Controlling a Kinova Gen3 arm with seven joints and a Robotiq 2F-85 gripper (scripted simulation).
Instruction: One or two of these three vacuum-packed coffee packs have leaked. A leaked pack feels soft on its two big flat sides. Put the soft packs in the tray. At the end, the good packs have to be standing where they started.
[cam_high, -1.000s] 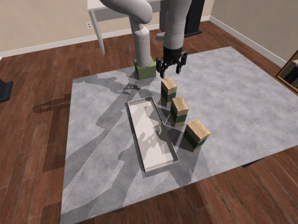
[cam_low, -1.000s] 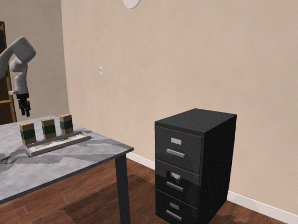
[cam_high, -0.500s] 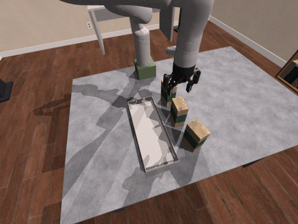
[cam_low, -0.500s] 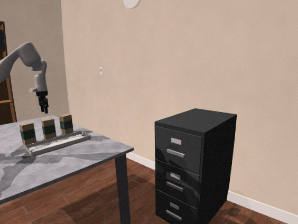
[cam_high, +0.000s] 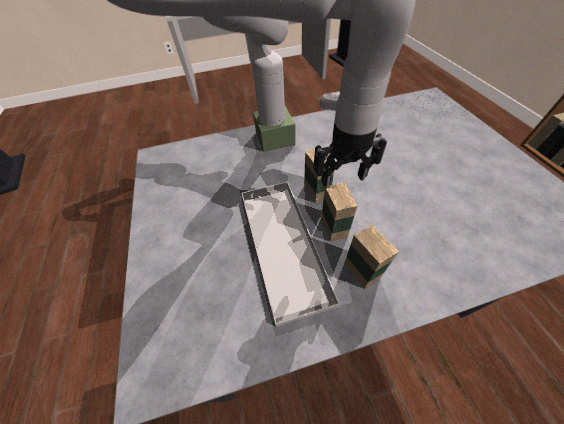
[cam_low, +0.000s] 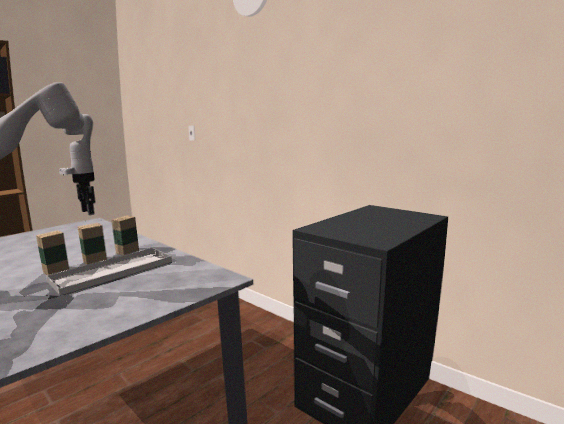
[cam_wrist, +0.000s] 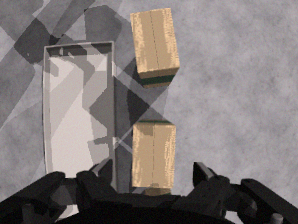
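Three tan coffee packs with green bands stand in a row to the right of the tray (cam_high: 287, 252). The far pack (cam_high: 313, 176) is partly hidden behind my fingers, the middle pack (cam_high: 339, 210) is just below them, and the near pack (cam_high: 371, 255) stands apart. My gripper (cam_high: 350, 167) is open and empty, hovering above the middle pack without touching it. In the side view my gripper (cam_low: 86, 202) hangs well above the middle pack (cam_low: 92, 243). In the wrist view the middle pack (cam_wrist: 153, 156) lies just ahead of my gripper (cam_wrist: 152, 171), with the far pack (cam_wrist: 154, 46) beyond it.
The long white tray (cam_wrist: 76, 116) is empty. The arm's green base block (cam_high: 274, 131) stands behind the far pack. The table's front edge runs past the near pack. A black filing cabinet (cam_low: 367, 310) stands on the floor away from the table.
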